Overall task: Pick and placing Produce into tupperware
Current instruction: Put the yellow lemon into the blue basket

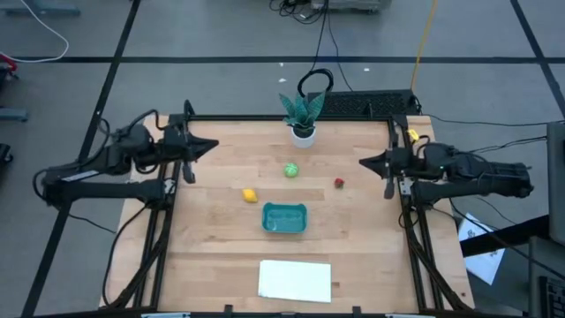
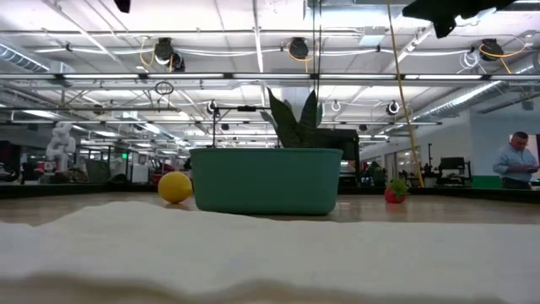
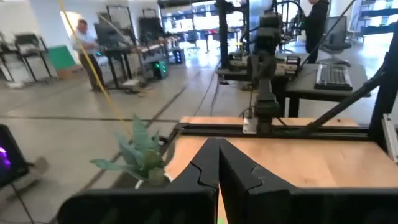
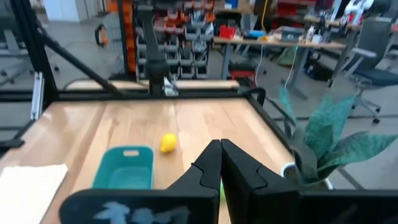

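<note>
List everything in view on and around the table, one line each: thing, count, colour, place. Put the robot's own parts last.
lemon-shaped piece: 1, yellow, on the table just beyond the tub's left corner.
round piece: 1, green, mid-table, in front of the plant.
small piece: 1, red, right of the round piece.
tupperware tub: 1, teal, table centre, nothing inside.
sheet: 1, white, flat at the near edge.
plant: 1, green leaves in a white pot, far edge.
table: 1, light wood.
person: 1, in the room behind, far right in the low view.
left gripper: 1, dark, shut, at the table's left edge.
right gripper: 1, dark, shut, at the right edge.
</note>
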Controlling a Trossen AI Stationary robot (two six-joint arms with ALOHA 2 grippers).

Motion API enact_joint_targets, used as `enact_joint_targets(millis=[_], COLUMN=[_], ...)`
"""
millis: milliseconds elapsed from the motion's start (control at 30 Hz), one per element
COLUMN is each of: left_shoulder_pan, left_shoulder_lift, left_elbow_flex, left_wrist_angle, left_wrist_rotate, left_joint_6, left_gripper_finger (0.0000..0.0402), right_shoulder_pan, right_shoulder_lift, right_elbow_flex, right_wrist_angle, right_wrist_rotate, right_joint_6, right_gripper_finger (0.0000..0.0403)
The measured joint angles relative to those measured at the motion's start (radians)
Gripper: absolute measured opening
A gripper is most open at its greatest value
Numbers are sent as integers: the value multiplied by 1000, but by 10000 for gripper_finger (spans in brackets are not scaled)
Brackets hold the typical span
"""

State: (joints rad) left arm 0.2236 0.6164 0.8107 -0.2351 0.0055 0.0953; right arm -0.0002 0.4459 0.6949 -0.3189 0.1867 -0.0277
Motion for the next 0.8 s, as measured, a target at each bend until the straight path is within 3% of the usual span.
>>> enact_joint_targets(millis=[133,467,800], left_shoulder_pan=[37,57,56], left_shoulder_lift=[13,-56,-283], left_elbow_flex=[5,-25,-316], left_wrist_angle=[-1,-20,159], left_wrist_rotate=[47,48,57], left_joint_6=[-1,-2,-89], left_gripper_finger=[1,2,1], right_shoulder_pan=[0,0,0], right_shoulder_lift=[-65,-254,-390], right_elbow_flex=[-13,-148,-233], right_wrist_angle=[4,44,56], right_wrist_rotate=[0,-5,-8], right_joint_6=[-3,45,72], right_gripper_finger=[0,0,0])
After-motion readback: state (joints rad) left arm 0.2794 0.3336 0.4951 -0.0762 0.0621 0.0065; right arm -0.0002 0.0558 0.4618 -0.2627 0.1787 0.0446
